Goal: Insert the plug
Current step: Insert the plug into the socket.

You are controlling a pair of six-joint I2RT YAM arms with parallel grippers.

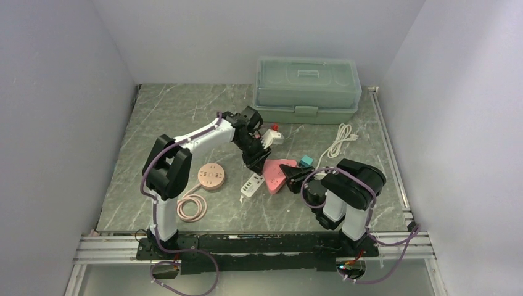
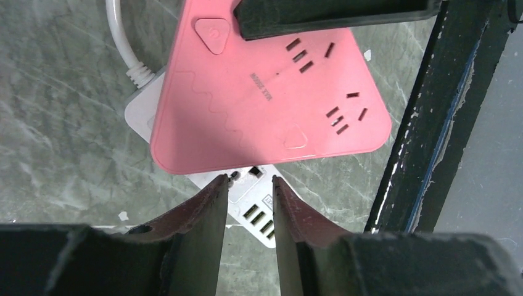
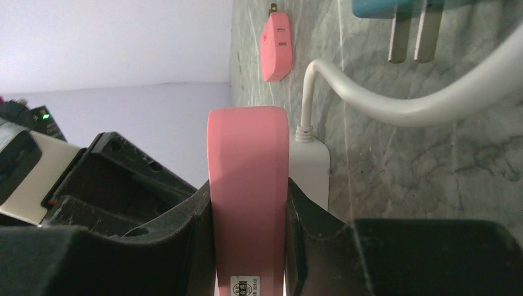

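A pink triangular power strip [image 1: 276,172] is held up mid-table, partly over a white strip with USB ports [image 1: 251,185]. My right gripper [image 1: 292,177] is shut on the pink strip's right edge; in the right wrist view the pink edge [image 3: 247,142] fills the gap between the fingers of the gripper [image 3: 248,185]. My left gripper [image 1: 255,166] hovers over the pink strip's left side. In the left wrist view the left gripper [image 2: 250,180] is open by a narrow gap and empty, above the white strip [image 2: 262,213] and the pink face [image 2: 259,92]. A teal plug [image 1: 306,161] lies beside the pink strip, prongs showing [image 3: 401,37].
A green lidded box [image 1: 307,89] stands at the back. A white cable [image 1: 339,142] lies right of centre. A small pink plug [image 1: 274,132] lies behind the left gripper. A round pink hub [image 1: 211,177] with a coiled cord [image 1: 192,206] sits at the left.
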